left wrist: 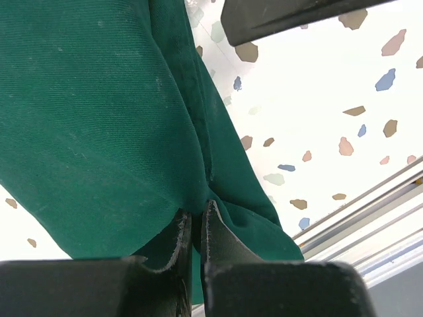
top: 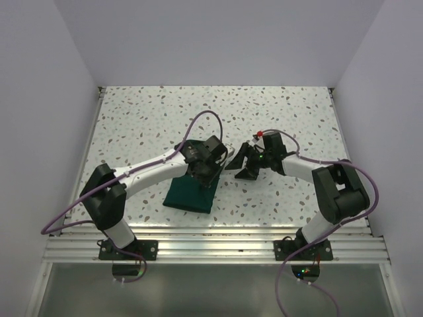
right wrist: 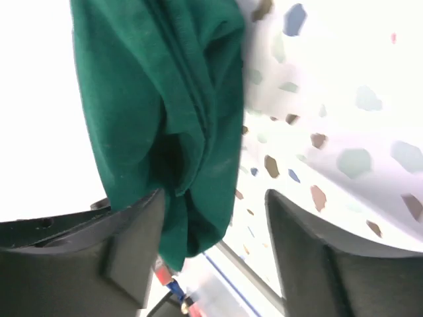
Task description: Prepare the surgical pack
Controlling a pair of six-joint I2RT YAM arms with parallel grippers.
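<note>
The surgical pack (top: pixel 190 195) is a dark green cloth folded into a small bundle on the speckled table, left of centre. My left gripper (top: pixel 211 178) is about midway along its right edge. In the left wrist view the left gripper (left wrist: pixel 195 219) is shut on a fold of the cloth (left wrist: pixel 99 119). My right gripper (top: pixel 238 165) is just right of that edge, with its jaws apart. In the right wrist view the right gripper (right wrist: pixel 213 201) is open. The cloth's bunched edge (right wrist: pixel 152 99) is still beyond its fingertips.
A metal rail (top: pixel 218 241) runs along the table's near edge and also shows in the left wrist view (left wrist: pixel 370 211). White walls (top: pixel 46 119) close in the left, right and back sides. A dark finger (left wrist: pixel 291 16) of the other gripper crosses the top of the left wrist view.
</note>
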